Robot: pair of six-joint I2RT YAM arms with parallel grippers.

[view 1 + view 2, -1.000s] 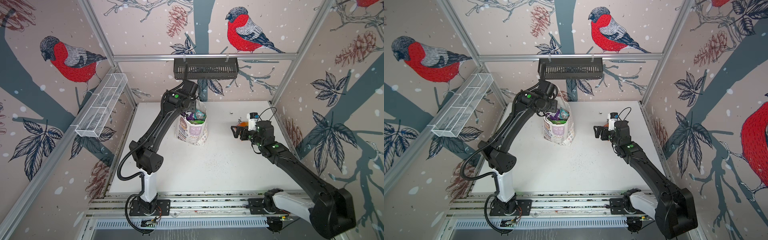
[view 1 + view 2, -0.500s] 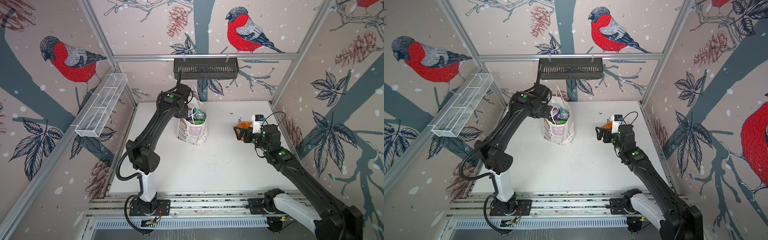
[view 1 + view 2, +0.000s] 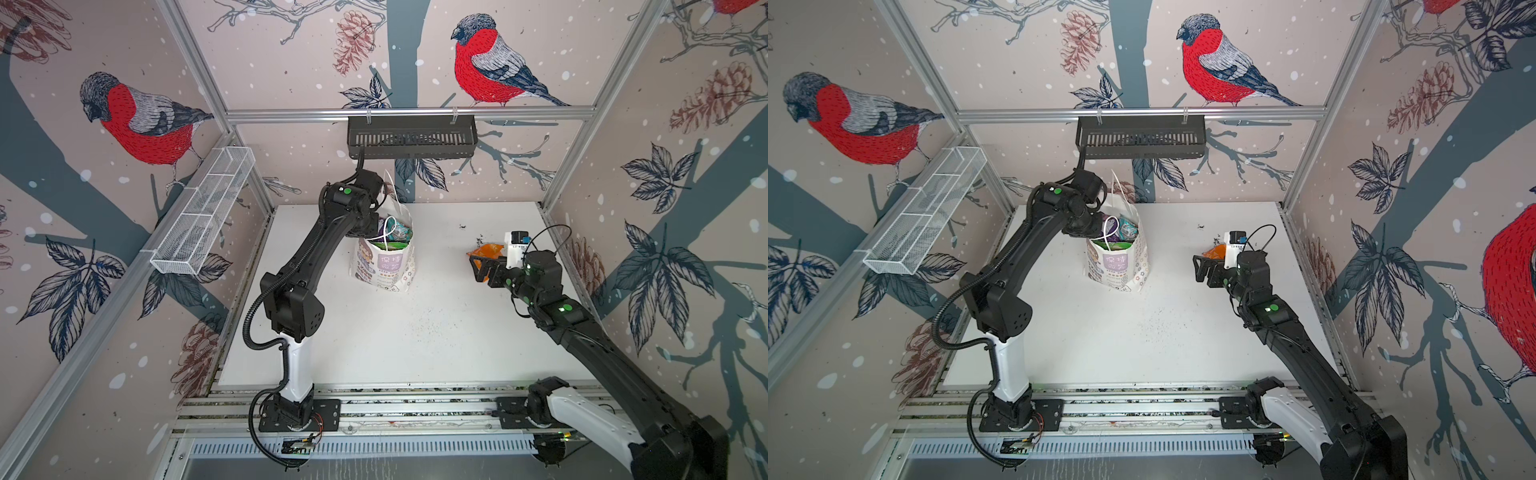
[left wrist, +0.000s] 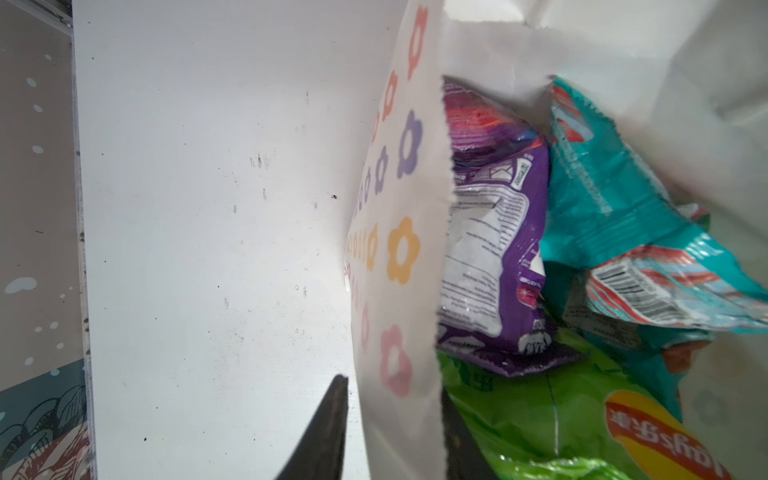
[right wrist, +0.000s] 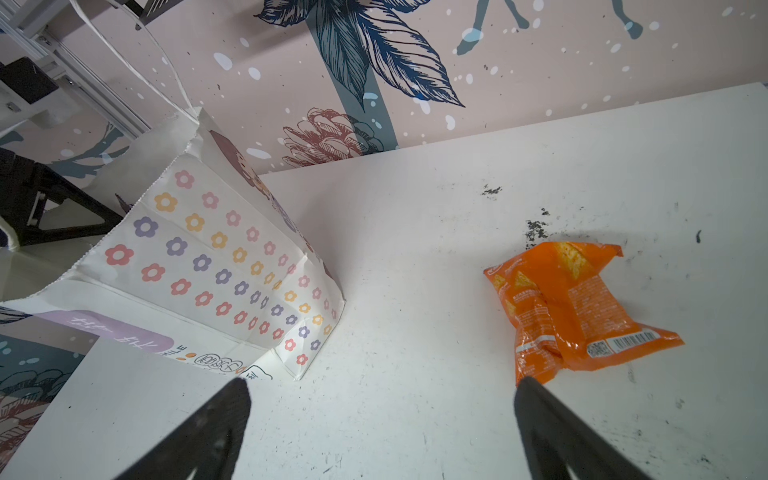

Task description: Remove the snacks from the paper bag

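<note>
Now my left fingers (image 4: 328, 424) are straddling the wall of the paper bag (image 3: 382, 266), grip unclear, snacks (image 4: 498, 232) just inside; my right fingers (image 5: 208, 432) are hanging open, well right.

Paper bag (image 3: 384, 268): upright on desk (image 3: 415, 340), centre, toward rear wall.
Snacks (image 4: 490, 232): inside bag, stacked to its mouth.
Loose packet (image 5: 577, 307): flat on desk, well right of bag, toward right edge.
</note>
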